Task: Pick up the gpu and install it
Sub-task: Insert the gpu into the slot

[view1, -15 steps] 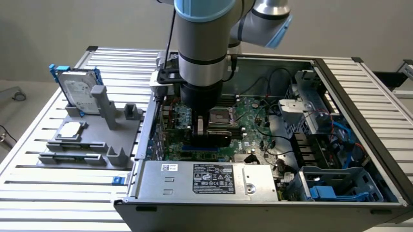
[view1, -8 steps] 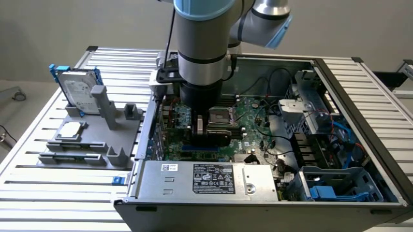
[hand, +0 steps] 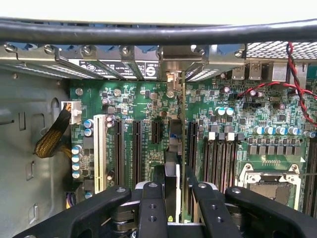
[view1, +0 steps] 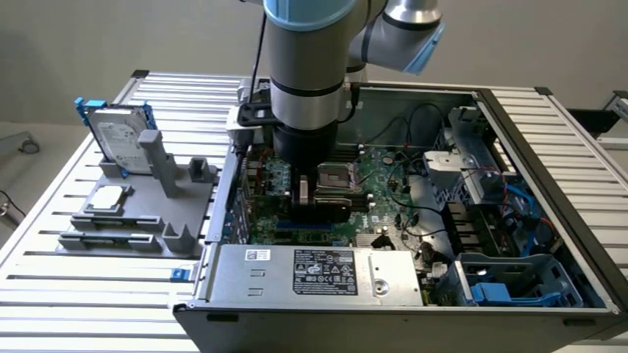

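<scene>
The gpu appears edge-on as a thin upright card over the green motherboard. Its silver end bracket sits up against the rear slot openings of the case. My gripper is shut on the card, one black finger on each face. The card stands in line with the long black expansion slots; whether it is seated in one is hidden. In the exterior view my gripper reaches straight down into the open computer case, with the dark gpu between its fingers above the board.
A grey holder on the exterior view's left carries a hard drive in a blue frame and a square processor chip. The power supply lies along the near side of the case. Red-black wires and the processor socket lie beside the slots.
</scene>
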### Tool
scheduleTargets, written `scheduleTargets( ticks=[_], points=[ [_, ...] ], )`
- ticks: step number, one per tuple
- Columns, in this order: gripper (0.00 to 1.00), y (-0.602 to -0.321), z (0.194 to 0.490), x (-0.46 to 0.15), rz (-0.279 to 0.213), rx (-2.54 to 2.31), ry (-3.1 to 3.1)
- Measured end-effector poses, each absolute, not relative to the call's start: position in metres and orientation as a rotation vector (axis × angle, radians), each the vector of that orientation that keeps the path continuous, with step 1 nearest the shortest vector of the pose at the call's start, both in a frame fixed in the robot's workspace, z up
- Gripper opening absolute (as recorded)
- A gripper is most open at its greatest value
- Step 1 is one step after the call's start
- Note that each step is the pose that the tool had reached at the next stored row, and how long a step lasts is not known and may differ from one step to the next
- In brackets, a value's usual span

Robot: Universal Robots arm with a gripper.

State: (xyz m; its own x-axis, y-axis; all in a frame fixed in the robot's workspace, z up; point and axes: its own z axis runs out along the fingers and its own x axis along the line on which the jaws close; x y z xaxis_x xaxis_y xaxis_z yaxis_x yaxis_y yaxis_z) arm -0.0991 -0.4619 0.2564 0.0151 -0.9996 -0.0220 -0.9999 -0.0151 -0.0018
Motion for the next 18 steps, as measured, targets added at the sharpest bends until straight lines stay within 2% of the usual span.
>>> scheduleTargets(
  ticks=[18],
  points=[
    [0.26,-0.4632,0.2522,-0.0994,0.02,-2.233,2.188]
  ],
)
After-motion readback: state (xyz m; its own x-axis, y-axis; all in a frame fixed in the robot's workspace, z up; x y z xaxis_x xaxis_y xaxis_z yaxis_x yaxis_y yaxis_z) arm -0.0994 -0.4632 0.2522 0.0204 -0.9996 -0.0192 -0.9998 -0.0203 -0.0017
